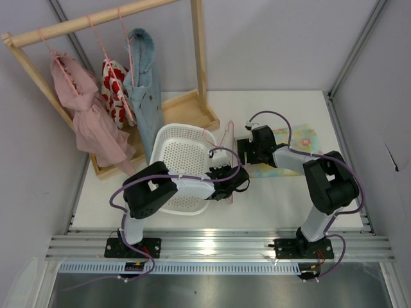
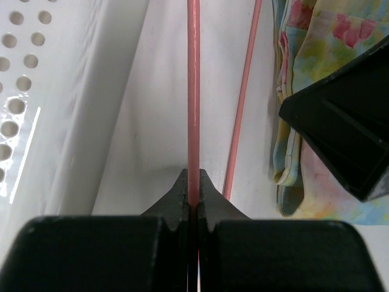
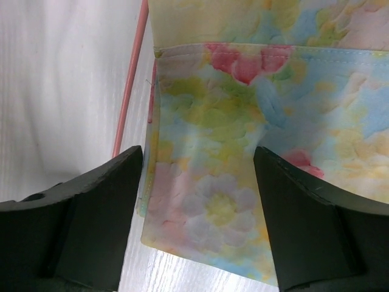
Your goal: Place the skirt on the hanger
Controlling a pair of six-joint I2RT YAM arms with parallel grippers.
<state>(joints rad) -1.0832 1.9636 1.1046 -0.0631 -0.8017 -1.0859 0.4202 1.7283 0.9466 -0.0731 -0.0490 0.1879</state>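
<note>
The L gripper (image 1: 236, 183) has its fingers (image 2: 182, 198) pressed together on one thin wire of the pink hanger (image 2: 193, 91). The wire runs straight out from between the tips. A 2nd wire of the same hanger lies a bit to the right, nearer to the skirt (image 2: 328, 36). On the other side of the clamped wire is the wall of the white basket (image 2: 55, 91), with holes in it.

The R gripper (image 1: 244, 151) is over the skirt (image 3: 243, 121), fingers (image 3: 103, 201) wide apart, w/ one on each side of the cloth's near corner. I cannot tell if they touch the cloth.

The skirt (image 1: 302, 138) lies flat on the worktop (image 1: 276, 199), right of centre and partly hidden under the R arm. In the R wrist view a hanger wire (image 3: 130, 79) runs just beside the skirt's left edge. It is not clear whether any wire passes under the cloth.

In the top view the hanger's hook (image 1: 228, 135) is over the basket's right rim. The wooden rack (image 1: 103, 19) stands at the back left with 3 garments on it: pink, red-and-white, and denim.
</note>
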